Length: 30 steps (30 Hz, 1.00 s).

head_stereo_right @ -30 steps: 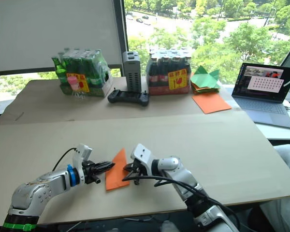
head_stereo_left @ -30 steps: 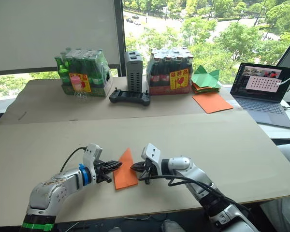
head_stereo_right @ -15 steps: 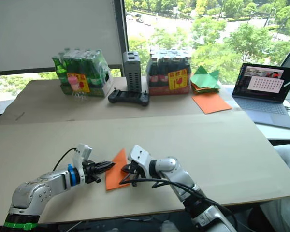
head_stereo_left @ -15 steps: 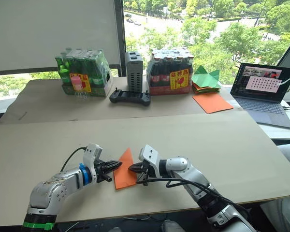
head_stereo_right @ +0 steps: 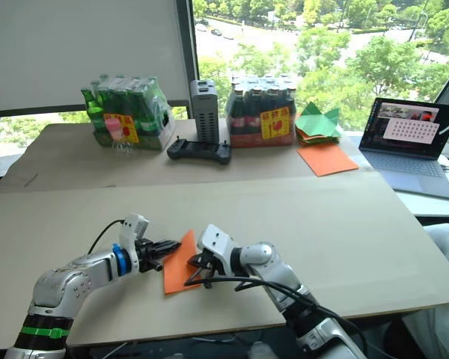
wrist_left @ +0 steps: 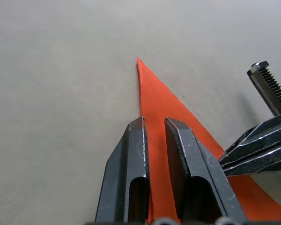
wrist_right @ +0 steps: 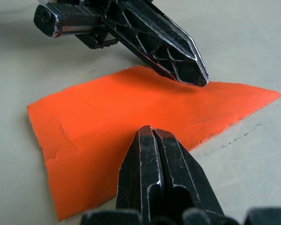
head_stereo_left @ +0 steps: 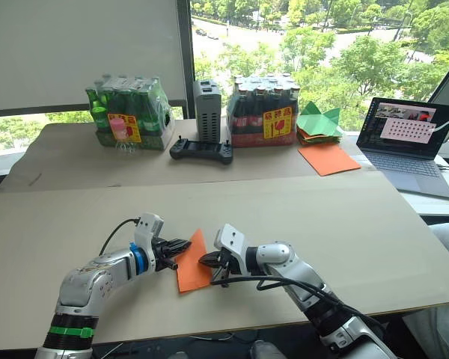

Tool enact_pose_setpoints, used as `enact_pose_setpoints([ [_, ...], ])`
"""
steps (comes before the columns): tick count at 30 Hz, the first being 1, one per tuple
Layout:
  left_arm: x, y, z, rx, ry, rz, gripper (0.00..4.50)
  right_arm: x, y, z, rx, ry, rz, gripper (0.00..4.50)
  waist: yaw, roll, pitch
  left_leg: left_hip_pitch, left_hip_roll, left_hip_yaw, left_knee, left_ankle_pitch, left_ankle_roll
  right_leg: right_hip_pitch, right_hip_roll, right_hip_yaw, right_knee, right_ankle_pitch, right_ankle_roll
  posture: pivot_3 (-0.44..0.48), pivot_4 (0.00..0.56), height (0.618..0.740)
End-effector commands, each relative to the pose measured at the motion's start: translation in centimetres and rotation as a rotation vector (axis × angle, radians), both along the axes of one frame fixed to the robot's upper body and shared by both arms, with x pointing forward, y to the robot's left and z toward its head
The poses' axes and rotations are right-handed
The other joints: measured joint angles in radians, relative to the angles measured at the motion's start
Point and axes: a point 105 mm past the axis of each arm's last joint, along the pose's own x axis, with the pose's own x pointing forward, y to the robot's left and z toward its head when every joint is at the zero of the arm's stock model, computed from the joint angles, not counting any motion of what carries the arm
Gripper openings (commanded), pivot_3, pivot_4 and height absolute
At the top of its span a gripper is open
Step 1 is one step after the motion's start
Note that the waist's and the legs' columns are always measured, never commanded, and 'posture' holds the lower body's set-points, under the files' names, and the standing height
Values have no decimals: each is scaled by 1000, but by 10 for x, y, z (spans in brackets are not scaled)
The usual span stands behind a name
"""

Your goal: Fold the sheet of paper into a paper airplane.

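At the near table edge, between both claws: folded orange wedge.
Left gripper point(head_stereo_left: 181, 245): fingers slightly parted, tips over the paper's left side; it has crept forward since a second ago.
Right gripper point(head_stereo_left: 206, 259): fingers pressed together, tips down on the right edge, as before.
Sheet of paper point(head_stereo_left: 193, 263): flat on the table point(head_stereo_left: 344, 224), nose pointing away, unmoved.
Meaning: judged a crease-pressing step; wings remain unfolded.
Beyond: smooth orange sheet point(head_stereo_left: 328, 158), laptop point(head_stereo_left: 405, 142).

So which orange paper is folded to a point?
The sheet of paper lying between the left gripper and right gripper. The other orange sheet, by the laptop, lies flat and unfolded.
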Motion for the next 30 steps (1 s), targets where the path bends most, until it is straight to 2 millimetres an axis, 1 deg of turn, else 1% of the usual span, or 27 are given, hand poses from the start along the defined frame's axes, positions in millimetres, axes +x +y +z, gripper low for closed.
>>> enact_pose_setpoints([
  [1, 2, 12, -31, 102, 88, 73, 700, -5, -5, -23, -79, 52, -5, 0, 0, 0, 0, 1, 0, 0, 0, 0, 0, 1, 0, 0, 0, 0, 0, 0, 150, 740],
  [7, 8, 2, -35, 120, 82, 47, 700, -5, -5, -23, -77, 51, -8, 0, 2, 1, -1, 4, 0, 0, 0, 0, 0, 5, 0, 0, 0, 0, 0, 0, 150, 740],
  [22, 25, -17, -37, 162, 44, 4, 700, -5, -3, -22, -69, 54, -9, 0, 3, 2, -2, 5, -1, -1, 0, 0, 0, 7, 0, -1, -1, 0, 0, 0, 150, 740],
  [30, 31, -21, -38, 173, 33, -3, 700, -6, -2, -22, -67, 53, -11, 0, 3, 2, -2, 5, -1, -1, 0, 0, 0, 7, 0, -1, -1, 0, 0, 0, 150, 740],
])
